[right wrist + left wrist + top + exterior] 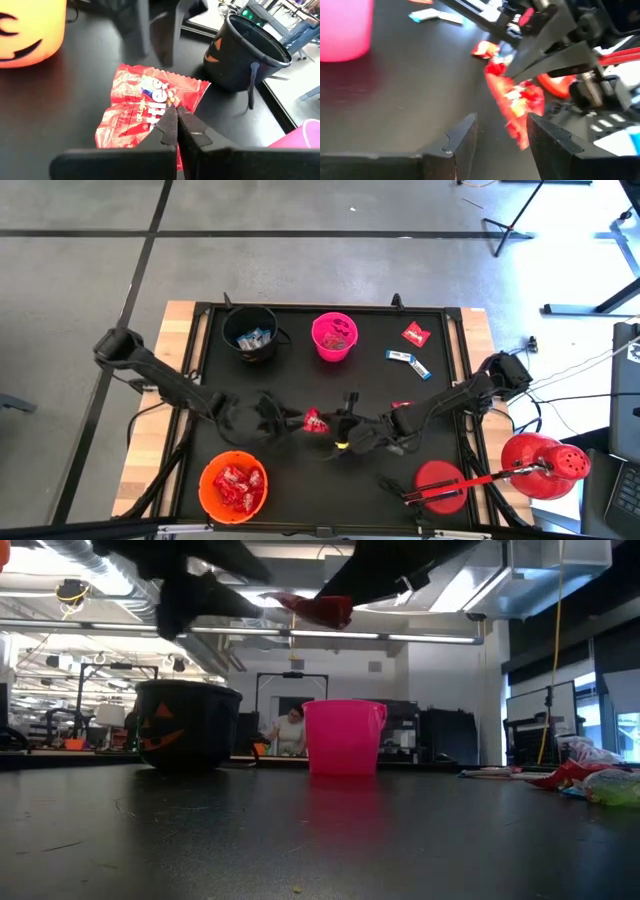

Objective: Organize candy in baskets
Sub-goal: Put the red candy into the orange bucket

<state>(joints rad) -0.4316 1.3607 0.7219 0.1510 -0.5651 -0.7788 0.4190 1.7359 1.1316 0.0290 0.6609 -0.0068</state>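
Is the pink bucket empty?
No, seen from above, the pink bucket holds a few dark-wrapped sweets at its bottom.

Black mat (pixel 300 395) over a wood-edged table (pixel 178 330). Resting on mat: black bucket (pixel 250 333) and pink bucket (pixel 334 336) along far edge, apart; orange bucket (pixel 233 485) at near left corner. Loose on mat: one red packet (pixel 416 334) and two blue-and-white bars (pixel 408 361) at far right, near each other. Red domed object (pixel 545 463) at near right, off the mat's edge.
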